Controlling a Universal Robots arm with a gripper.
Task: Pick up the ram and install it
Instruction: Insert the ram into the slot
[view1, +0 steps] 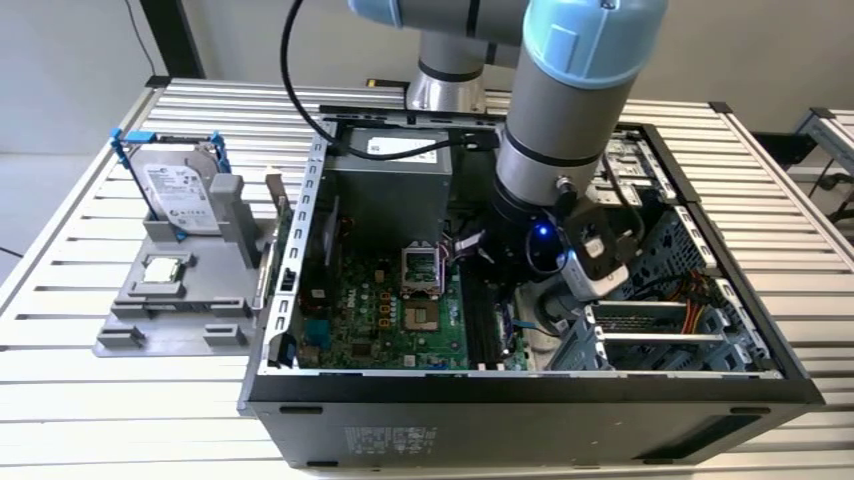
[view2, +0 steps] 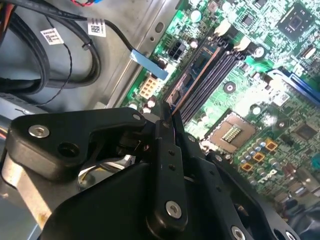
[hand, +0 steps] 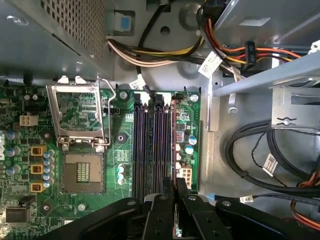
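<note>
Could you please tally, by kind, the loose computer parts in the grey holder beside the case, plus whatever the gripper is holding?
Hard drive: 1
Processor chip: 1
Ram stick: 1, held in the gripper
Expansion card: 1
Total: 4

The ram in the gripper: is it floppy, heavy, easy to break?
Probably stiff: the ram runs straight out from the gripper, no sag. Likely light, seeing how thin it looks edge-on. Possibly fragile if pushed sideways, for the same thinness.
</note>
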